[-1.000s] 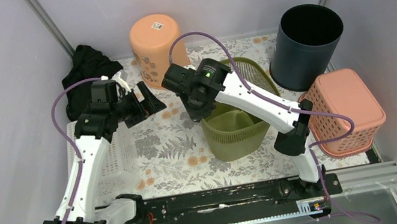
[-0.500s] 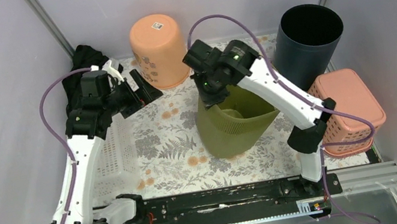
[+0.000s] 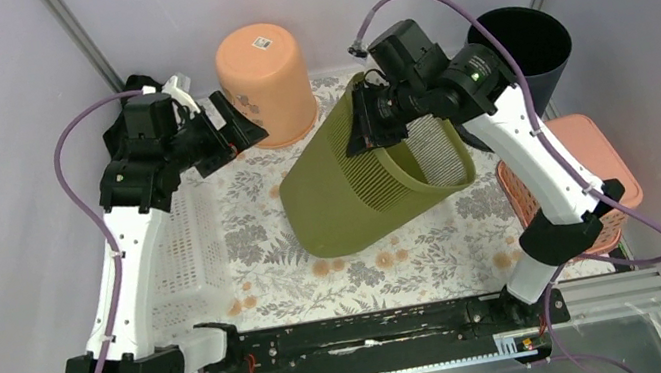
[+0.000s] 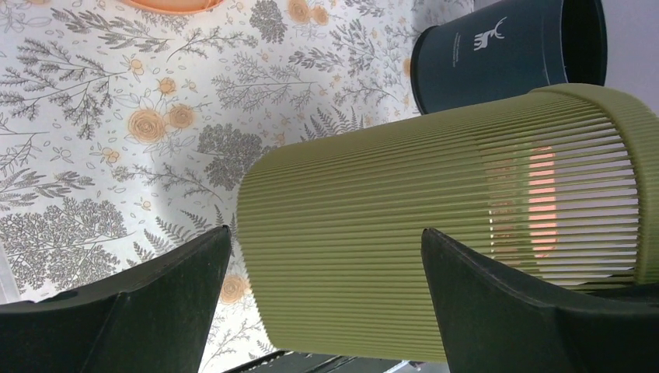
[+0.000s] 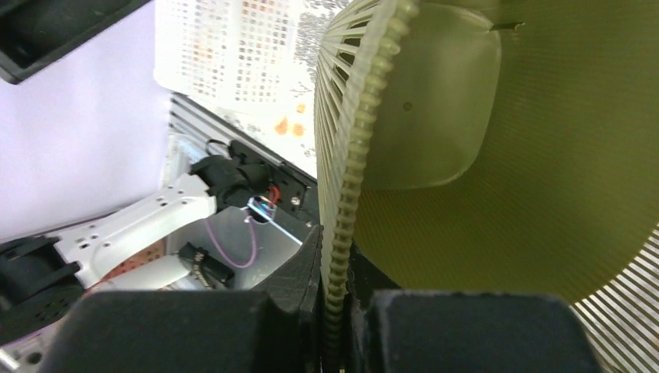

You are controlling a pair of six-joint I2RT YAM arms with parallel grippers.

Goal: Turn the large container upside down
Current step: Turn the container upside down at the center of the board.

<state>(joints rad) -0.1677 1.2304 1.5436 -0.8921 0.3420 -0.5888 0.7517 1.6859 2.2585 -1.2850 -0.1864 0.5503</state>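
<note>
1. Top view: the right claw (image 3: 365, 128) is clamped on the rim of the big green bin (image 3: 359, 197). The bin lies tipped over the surface (image 3: 256, 250), bottom near-left, mouth far-right (about halfway round, I think). The left claw (image 3: 232, 134) is wide apart, empty, just to its left. I count 1 green bin, 1 orange pot (image 3: 262, 76), 1 dark bin (image 3: 525, 37), 1 pink basket (image 3: 597, 167) and 1 white basket (image 3: 191, 255).
2. Left wrist view: the bin lies sideways ahead of the 2 fingers (image 4: 155, 311), not touching.
3. Right wrist view: the rim is squeezed between that claw's 2 fingers.

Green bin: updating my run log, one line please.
green bin tilted, not yet inverted | right pincer shut on rim | left pincer open, apart
</note>
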